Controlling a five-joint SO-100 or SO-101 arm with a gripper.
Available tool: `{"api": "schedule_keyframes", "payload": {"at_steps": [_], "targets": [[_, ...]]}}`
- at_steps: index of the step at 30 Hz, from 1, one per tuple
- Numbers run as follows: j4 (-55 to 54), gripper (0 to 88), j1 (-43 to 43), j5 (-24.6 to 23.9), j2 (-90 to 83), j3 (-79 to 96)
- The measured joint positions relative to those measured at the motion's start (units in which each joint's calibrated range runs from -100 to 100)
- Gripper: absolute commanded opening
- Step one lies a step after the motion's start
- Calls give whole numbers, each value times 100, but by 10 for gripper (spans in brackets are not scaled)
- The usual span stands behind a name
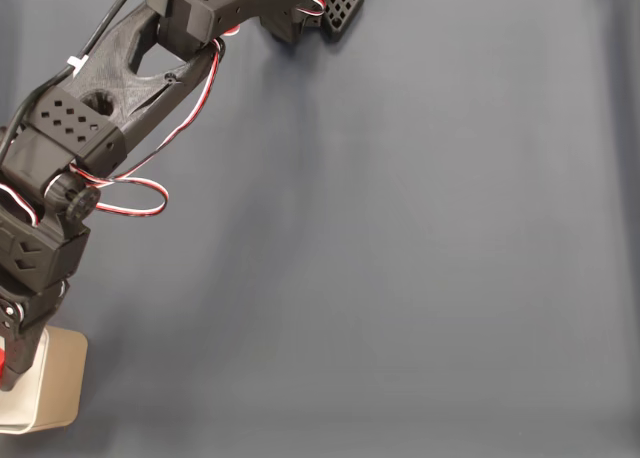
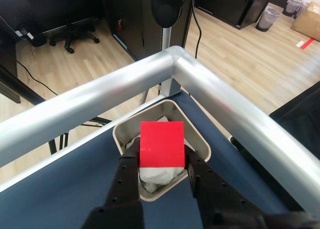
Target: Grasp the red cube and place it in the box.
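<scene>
Above the box (image 2: 200, 139) in the wrist view, I see the red cube (image 2: 161, 144) pinched between the two black fingers (image 2: 127, 176), one pad against each side face. The cube is upright and clear of the box floor, directly over the open top; crumpled white material lies inside the box beneath it. The box stands on the dark blue tabletop (image 2: 65, 184) near its corner, just inside the silver metal rail (image 2: 100, 104) that frames the edge. From the fixed view, I see the black arm (image 1: 120, 88) reach down the left side to the box (image 1: 55, 388) at lower left.
</scene>
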Motion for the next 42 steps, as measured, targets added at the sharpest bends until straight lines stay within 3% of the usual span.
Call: {"api": "schedule_keyframes", "payload": {"at_steps": [11,13,17,20,42], "targets": [[0,0,0,34,0,0],[0,62,0,39,0,0],[0,270,0,49,0,0],[0,315,0,54,0,0],[0,317,0,54,0,0]]}}
